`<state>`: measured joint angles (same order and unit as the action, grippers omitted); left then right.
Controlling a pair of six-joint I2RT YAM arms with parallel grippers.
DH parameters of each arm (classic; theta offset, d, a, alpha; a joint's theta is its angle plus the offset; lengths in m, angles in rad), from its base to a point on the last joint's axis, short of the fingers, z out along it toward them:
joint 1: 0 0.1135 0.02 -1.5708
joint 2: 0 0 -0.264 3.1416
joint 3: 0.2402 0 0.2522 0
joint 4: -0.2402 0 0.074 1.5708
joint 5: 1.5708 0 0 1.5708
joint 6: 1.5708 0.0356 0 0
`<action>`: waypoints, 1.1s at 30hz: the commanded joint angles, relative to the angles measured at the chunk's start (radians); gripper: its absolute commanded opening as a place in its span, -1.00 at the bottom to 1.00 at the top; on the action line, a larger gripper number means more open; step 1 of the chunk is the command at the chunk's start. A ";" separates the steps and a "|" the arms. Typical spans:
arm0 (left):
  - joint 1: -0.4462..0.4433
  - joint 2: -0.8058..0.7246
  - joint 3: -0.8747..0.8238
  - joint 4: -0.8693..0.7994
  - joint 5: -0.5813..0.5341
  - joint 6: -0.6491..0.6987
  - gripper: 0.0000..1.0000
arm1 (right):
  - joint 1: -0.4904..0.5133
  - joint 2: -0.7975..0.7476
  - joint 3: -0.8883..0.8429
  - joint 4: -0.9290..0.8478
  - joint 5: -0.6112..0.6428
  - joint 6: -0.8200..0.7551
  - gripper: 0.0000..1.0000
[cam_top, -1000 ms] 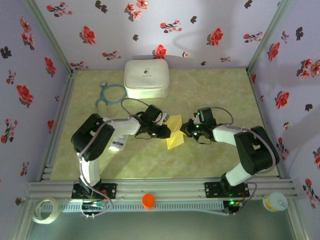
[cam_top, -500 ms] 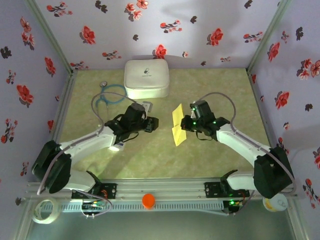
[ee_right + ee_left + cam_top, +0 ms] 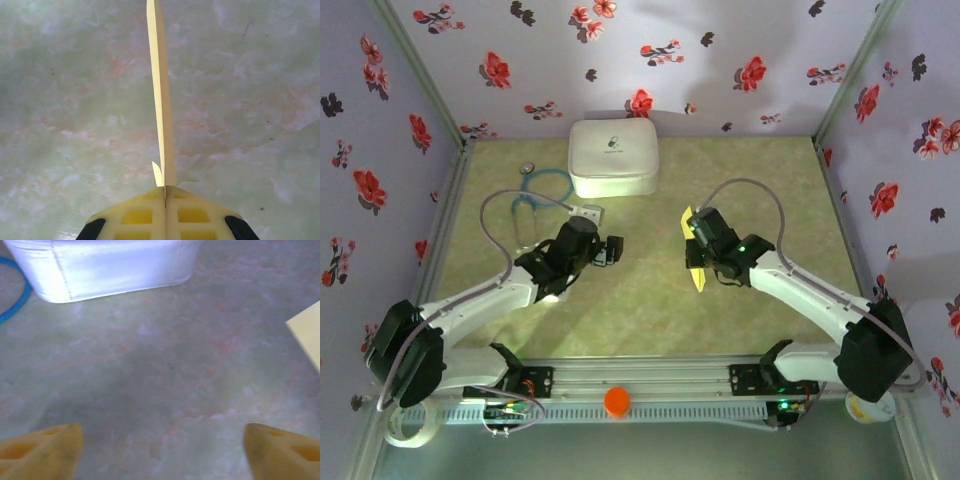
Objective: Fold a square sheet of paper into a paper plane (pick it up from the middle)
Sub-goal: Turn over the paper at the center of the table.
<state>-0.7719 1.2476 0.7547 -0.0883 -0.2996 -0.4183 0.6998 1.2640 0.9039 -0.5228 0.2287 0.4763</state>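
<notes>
The paper plane [image 3: 698, 277] is the yellow sheet folded narrow, and it stands on edge above the mat at centre right. My right gripper [image 3: 704, 246] is shut on it. In the right wrist view the folded paper [image 3: 161, 90] runs straight out from the pressed-together right gripper [image 3: 165, 189], seen edge-on. My left gripper [image 3: 611, 250] hangs open to the left of the paper, apart from it. The left gripper [image 3: 162, 452] has only bare mat between its yellow fingertips [image 3: 45, 452]. A corner of the yellow paper [image 3: 307, 335] shows at the right edge of the left wrist view.
A white rounded case [image 3: 612, 157] [image 3: 110, 265] sits at the back centre. A blue tube loop [image 3: 542, 189] [image 3: 12, 310] lies to its left. A small white packet [image 3: 588, 212] lies near the left arm. An orange cap [image 3: 617, 401] sits on the front rail.
My left gripper has opened, let go of the paper and drawn back to the left. The right gripper has kept the paper and turned it edge-up, shifting slightly right.
</notes>
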 commanded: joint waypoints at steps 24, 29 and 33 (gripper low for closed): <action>0.045 -0.303 -0.172 -0.044 -0.258 -0.152 0.95 | 0.239 0.535 0.320 -0.168 0.325 0.080 -0.94; 0.048 -0.330 -0.167 -0.072 -0.268 -0.149 0.83 | 0.241 0.579 0.341 -0.036 0.074 0.092 -0.83; 0.049 -0.326 -0.164 -0.071 -0.255 -0.157 0.56 | 0.227 0.564 0.318 0.094 -0.113 0.107 -0.66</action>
<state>-0.7307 0.9291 0.5926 -0.1452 -0.5240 -0.5594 0.9337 1.8408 1.2198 -0.5495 0.3077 0.5556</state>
